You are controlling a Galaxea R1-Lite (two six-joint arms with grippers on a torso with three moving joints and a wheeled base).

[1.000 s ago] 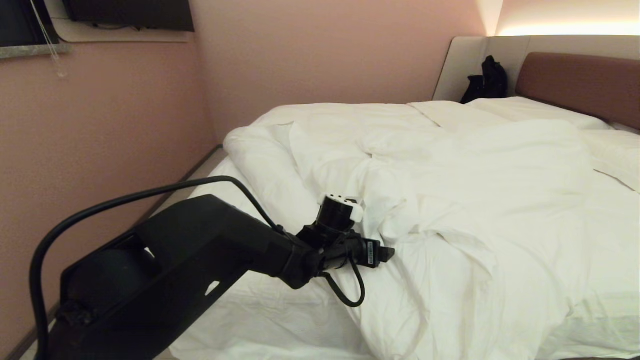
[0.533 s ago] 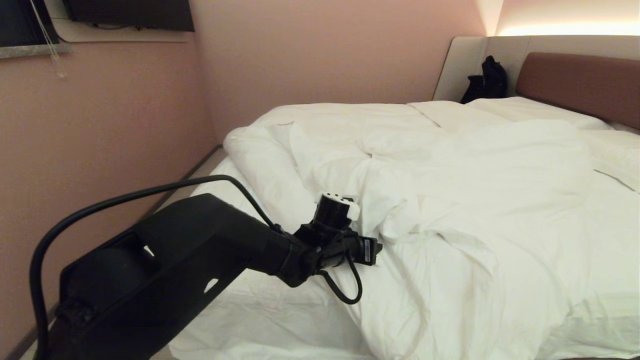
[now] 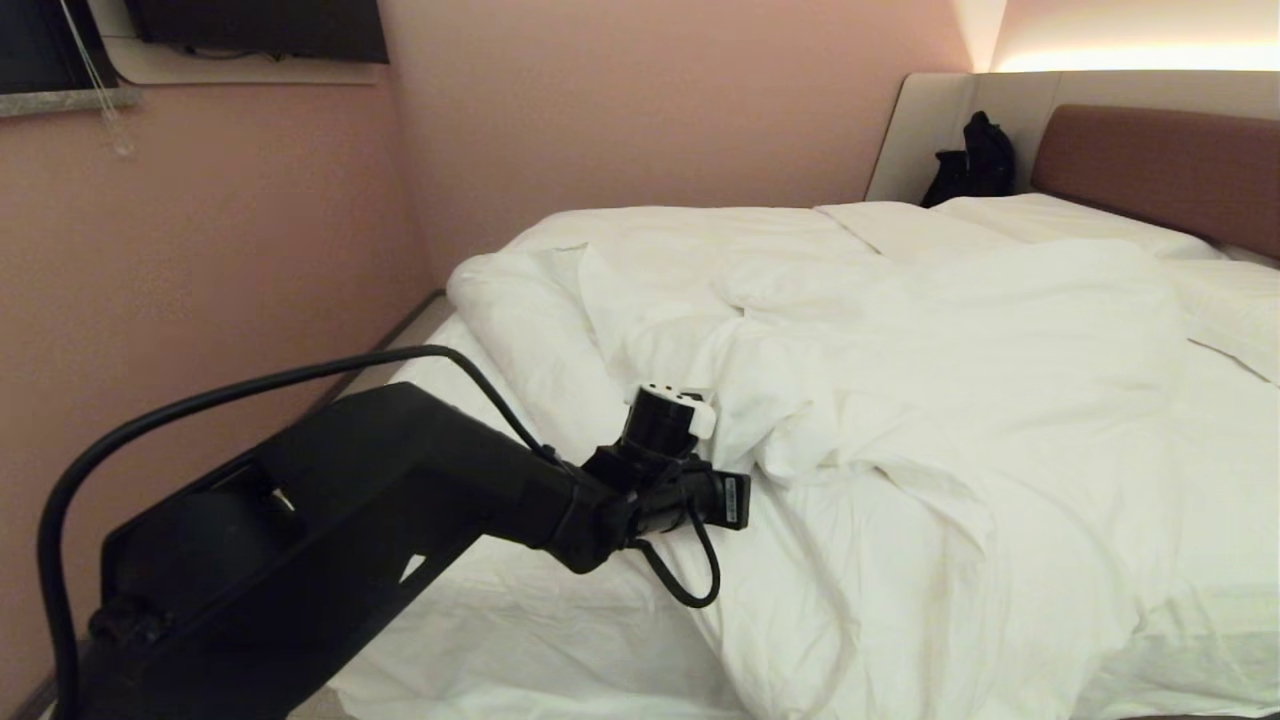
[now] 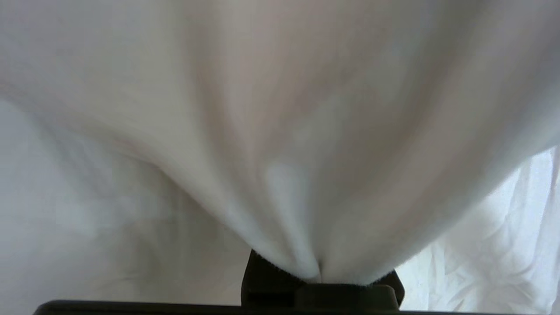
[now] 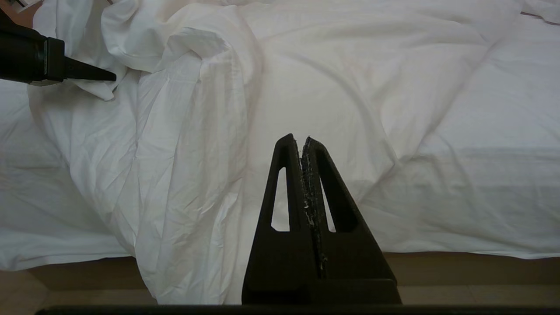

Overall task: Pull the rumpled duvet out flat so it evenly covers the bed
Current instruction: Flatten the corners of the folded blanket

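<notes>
- Our left gripper (image 3: 752,497) reaches out from the near-left of the head view and sits at the edge of a bunched fold of the duvet (image 3: 900,400).
- In the left wrist view the jaws of this gripper (image 4: 319,278) are pinched together on a gather of the duvet (image 4: 280,131); the white cloth fans out from the pinch and fills most of that view.
- From the right wrist view we see the left gripper's (image 5: 111,76) dark tip against the crumpled edge of the duvet (image 5: 183,131), at the side of the bed.
- Our right gripper (image 5: 302,142) hangs over the near edge of the bed (image 5: 437,267) with its two fingers pressed flat together and nothing between them.
- The duvet lies rumpled beyond and to the right of the left gripper, heaped in thick folds across the middle of the bed (image 3: 480,620); part of it drapes down over the near edge, just beside the right gripper.
- On the near-left side of the left gripper the thinner, creased sheet (image 3: 540,640) is bare.
- Far beyond the left gripper, at the head of the bed, lie white pillows (image 3: 1050,225) against the reddish-brown headboard (image 3: 1160,165).
- A dark bag (image 3: 970,160) rests in the pale panelled corner next to the headboard.
</notes>
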